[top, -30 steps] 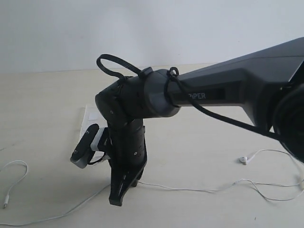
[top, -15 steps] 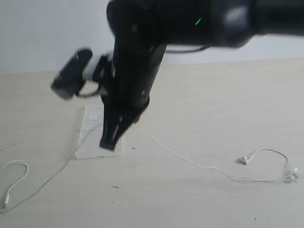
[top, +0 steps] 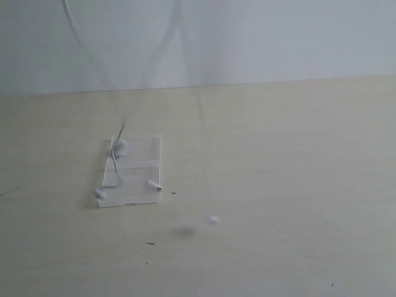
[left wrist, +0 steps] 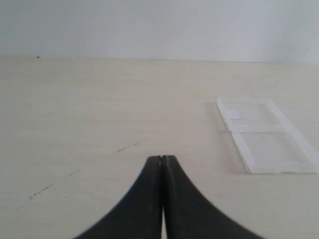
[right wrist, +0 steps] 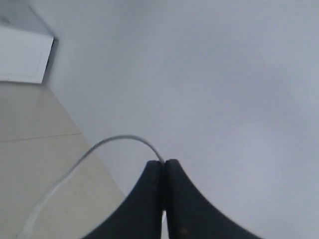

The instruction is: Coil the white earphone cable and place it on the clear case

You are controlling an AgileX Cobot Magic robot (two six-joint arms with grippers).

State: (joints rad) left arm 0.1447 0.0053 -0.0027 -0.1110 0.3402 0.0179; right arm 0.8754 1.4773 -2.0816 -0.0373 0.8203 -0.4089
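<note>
The clear case lies flat on the pale table, left of the middle; it also shows in the left wrist view as the clear case, bare, ahead and to one side of the tips. The white earphone cable hangs in blurred strands from above the frame, with small white ends dangling over and beside the case, one off to its right. No arm shows in the exterior view. My right gripper is shut on the cable, which arcs away from its tips. My left gripper is shut with nothing in it, low over the table.
A plain light wall stands behind the table. A white box-like object shows at the edge of the right wrist view. Small dark specks mark the table surface.
The right arm has risen out of the exterior view, lifting the cable off the table. The cable lay stretched across the table; now it dangles over the case.
</note>
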